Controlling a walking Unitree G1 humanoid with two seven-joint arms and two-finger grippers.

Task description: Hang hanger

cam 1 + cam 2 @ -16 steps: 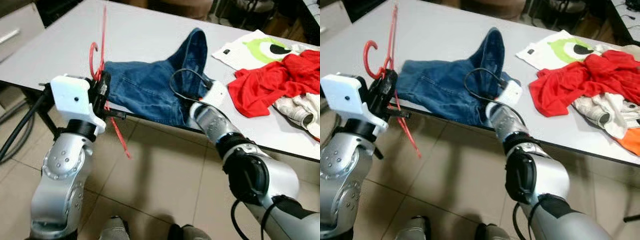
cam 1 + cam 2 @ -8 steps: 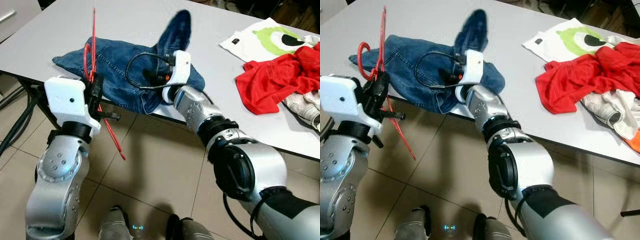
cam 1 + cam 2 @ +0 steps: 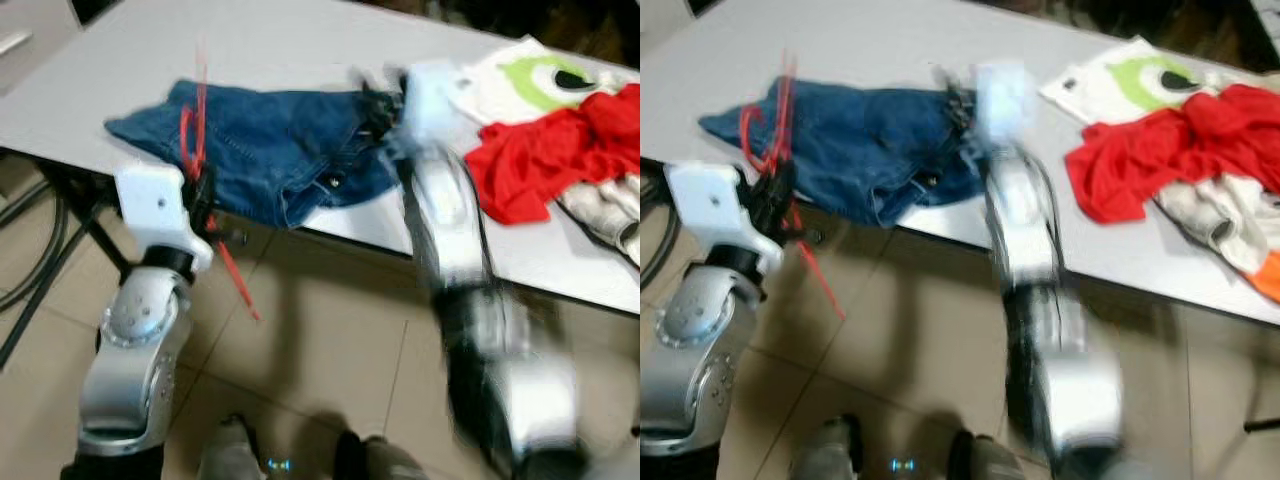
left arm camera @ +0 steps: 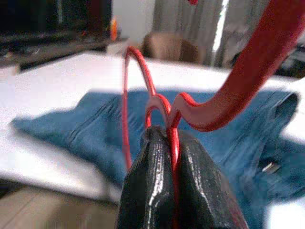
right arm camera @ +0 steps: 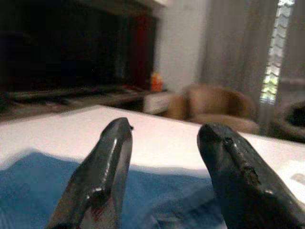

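A thin red hanger (image 3: pixel 196 150) stands upright at the near left edge of the grey table (image 3: pixel 120 70), one arm reaching down past the edge. My left gripper (image 4: pixel 170 143) is shut on its wire just under the hook. Blue jeans (image 3: pixel 270 140) lie flat on the table behind the hanger. My right gripper (image 5: pixel 164 143) is open with nothing between its fingers, held over the right end of the jeans; its arm (image 3: pixel 450 220) is blurred by motion.
A red garment (image 3: pixel 545 150), a white shirt with a green print (image 3: pixel 530 75) and pale clothes (image 3: pixel 610 215) lie on the right of the table. Tiled floor (image 3: pixel 330 340) spreads below. A black cable (image 3: pixel 40 250) hangs at the left under the table.
The right gripper let go of the jeans' waist and rose; the jeans now lie flat. The left gripper still holds the hanger. The camera shifted.
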